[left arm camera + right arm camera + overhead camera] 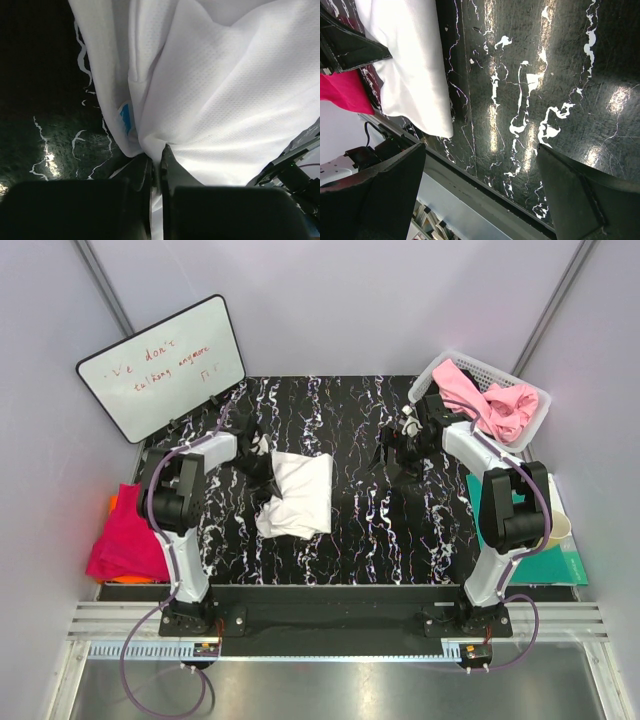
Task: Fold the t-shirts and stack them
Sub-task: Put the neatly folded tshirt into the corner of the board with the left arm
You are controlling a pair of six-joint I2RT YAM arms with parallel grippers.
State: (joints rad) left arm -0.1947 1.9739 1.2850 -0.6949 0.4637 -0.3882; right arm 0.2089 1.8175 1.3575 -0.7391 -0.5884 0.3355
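L tool point(156, 170) tight on white tee point(225, 100)

We see the white t-shirt point(225, 100) as a fine, dimpled knit cloth, matt and soft. The black tabletop point(545, 75) with white veins is smooth and glossy, throwing back lamp glare. At the upper right of the overhead view, the basket point(500, 372) looks like white plastic mesh. The left gripper point(156, 157) seems matt black plastic.
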